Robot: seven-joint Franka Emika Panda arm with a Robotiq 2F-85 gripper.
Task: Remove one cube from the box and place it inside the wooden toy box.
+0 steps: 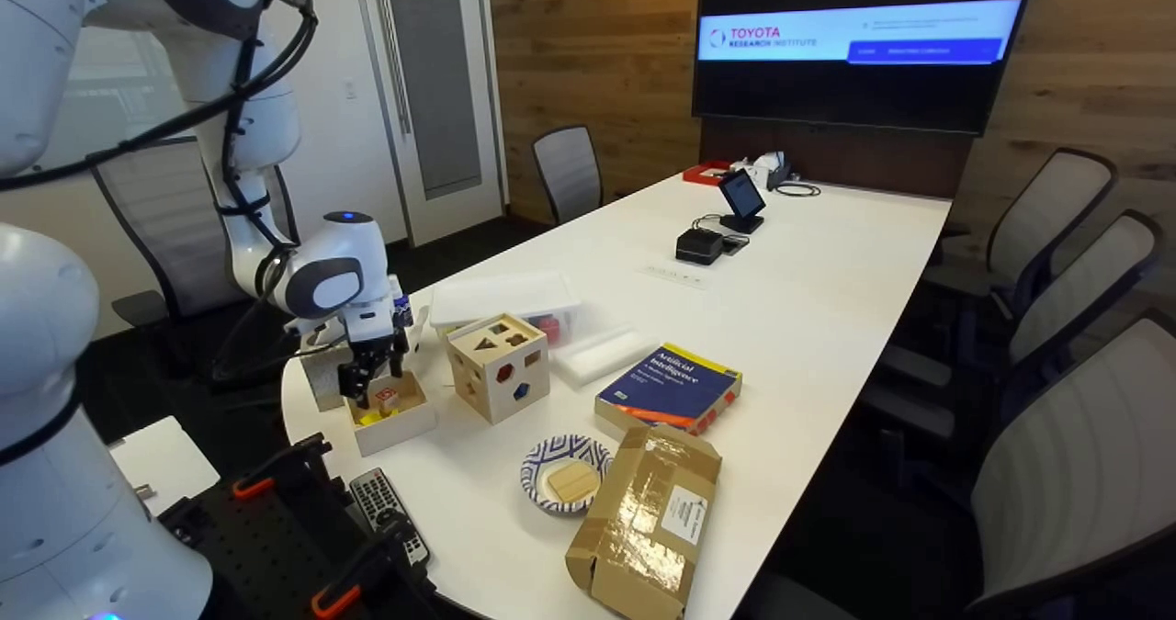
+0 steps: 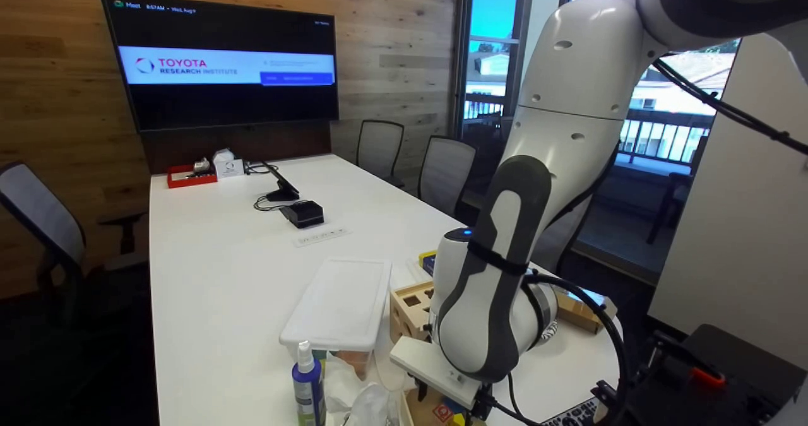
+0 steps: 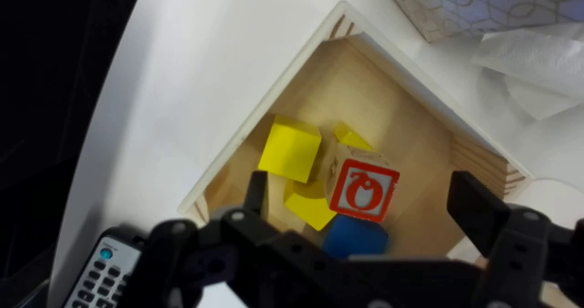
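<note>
The box (image 3: 269,103) is a low, open, pale wooden tray; its front wall also shows in an exterior view (image 1: 397,432). In it lie a red-framed letter cube (image 3: 363,191), a yellow cube (image 3: 291,148), other yellow blocks (image 3: 311,208) and a blue block (image 3: 356,237). My gripper (image 3: 358,179) is open above the box, its fingers apart on either side of the letter cube, holding nothing. In an exterior view the gripper (image 1: 375,374) points down over the box. The wooden toy box (image 1: 503,383), a cube with shaped holes, stands beside the box; the arm partly hides it in an exterior view (image 2: 409,312).
A patterned tissue box (image 1: 323,379) stands close beside the box. A lidded plastic container (image 2: 341,300) and a spray bottle (image 2: 307,388) are nearby. A remote (image 1: 390,510), a patterned bowl (image 1: 535,480), a cardboard package (image 1: 643,528) and a thick book (image 1: 666,383) lie on the table.
</note>
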